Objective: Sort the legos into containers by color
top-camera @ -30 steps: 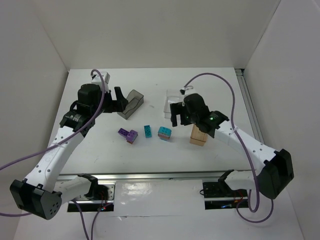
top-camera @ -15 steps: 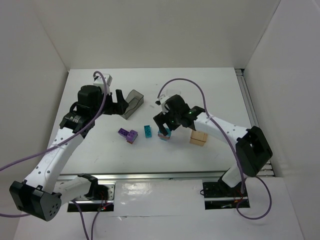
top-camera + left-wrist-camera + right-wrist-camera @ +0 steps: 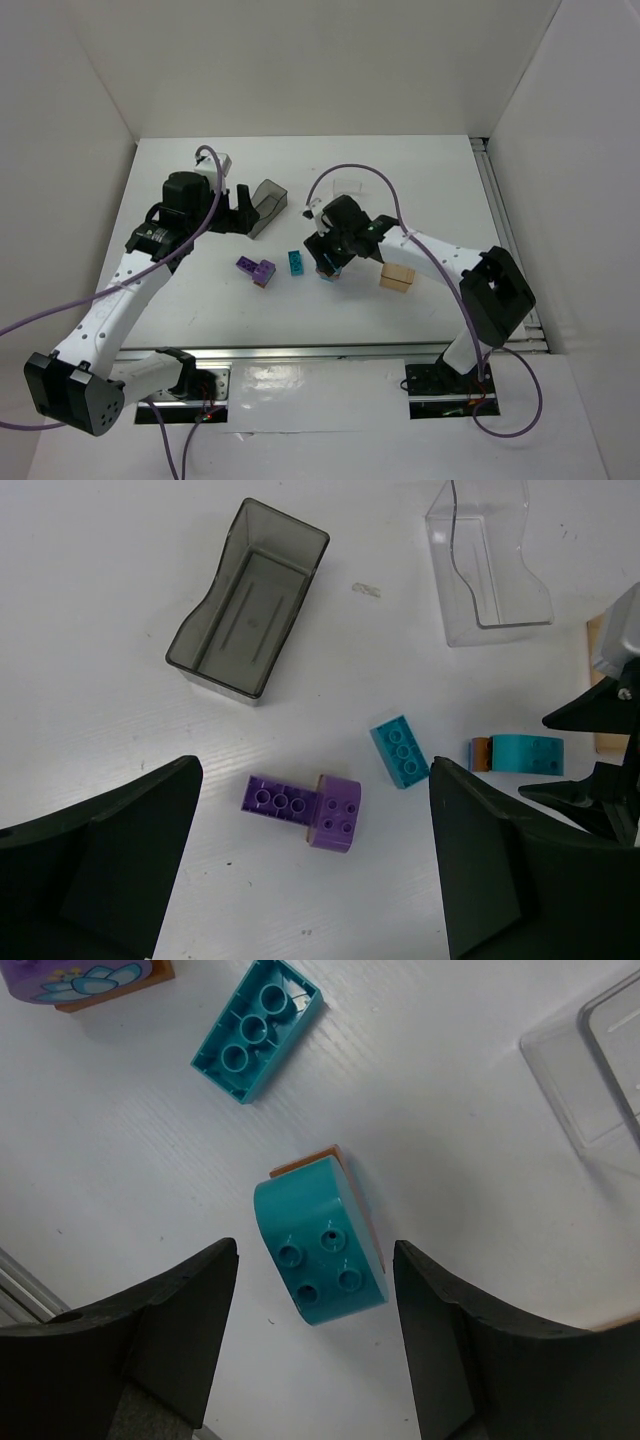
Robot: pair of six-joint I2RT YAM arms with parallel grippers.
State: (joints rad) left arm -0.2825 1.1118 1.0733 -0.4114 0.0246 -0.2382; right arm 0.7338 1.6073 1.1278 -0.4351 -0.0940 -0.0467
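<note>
Two changes in the last second. The right gripper [image 3: 313, 1290] has left the clear box toward the table's [image 3: 200, 290] far edge and dropped over the domed teal lego [image 3: 315, 1250] at mid-table. Its jaws have also drawn in from wide to about three-quarters.

- Right hand now: fingers straddle the domed lego, one on each side. A thin strip of table shows on both sides, so it seems not clamped yet. The wrist view is too tight to rule out a first touch.
- Left gripper [image 3: 315, 810]: spread wide, holding nothing, hovering over the left half near the dark box [image 3: 222, 680].
- Meaning: I judge this the start of a pick. Dark box and clear box [image 3: 490, 630] look bare inside, so sorting has hardly begun.

Target lego:
- Teal, short and thick, with one end rounded.
- Four small round marks on the face turned up.
- An orange-brown piece [image 3: 310, 1160] sits flush against its flat end, probably stuck on.

Position: centre of the table, a little toward the near edge. The flat teal lego [image 3: 257, 1028] lies just to its left and the tan box to its right. The purple legos [image 3: 305, 805] lie further left, joined in an L. Both grey and clear boxes stand toward the far edge.
</note>
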